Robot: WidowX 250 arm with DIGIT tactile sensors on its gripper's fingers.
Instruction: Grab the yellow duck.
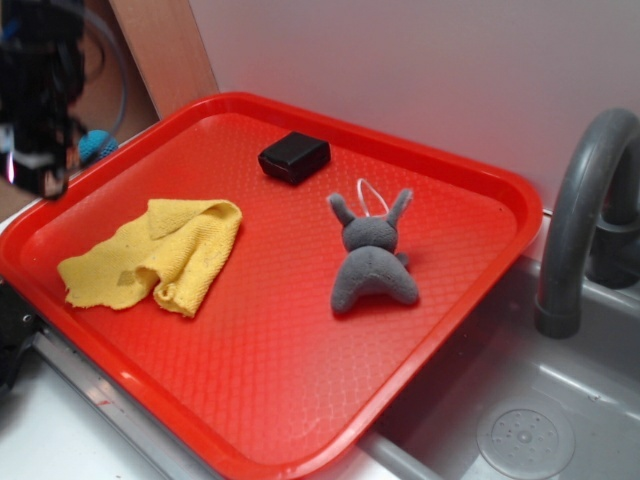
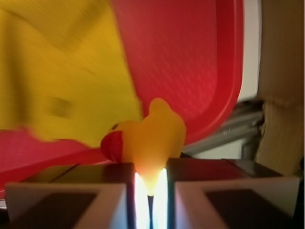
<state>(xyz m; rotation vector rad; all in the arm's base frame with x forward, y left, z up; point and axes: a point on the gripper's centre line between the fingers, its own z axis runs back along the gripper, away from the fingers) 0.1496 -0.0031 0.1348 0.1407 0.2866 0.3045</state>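
Note:
The yellow duck [image 2: 152, 138], glossy with a red-orange beak pointing left, is pinched between the fingers of my gripper [image 2: 150, 179], which is shut on it above the red tray [image 2: 190, 57]. In the exterior view the gripper [image 1: 40, 175] hangs high over the tray's far left corner, dark and blurred. The duck itself cannot be made out there.
On the red tray [image 1: 300, 380] lie a yellow knitted cloth [image 1: 155, 255], a black block [image 1: 294, 157] and a grey plush toy [image 1: 372, 262]. A grey sink [image 1: 560, 410] with a grey faucet [image 1: 580, 200] stands at the right. A wooden board [image 1: 165, 50] leans behind.

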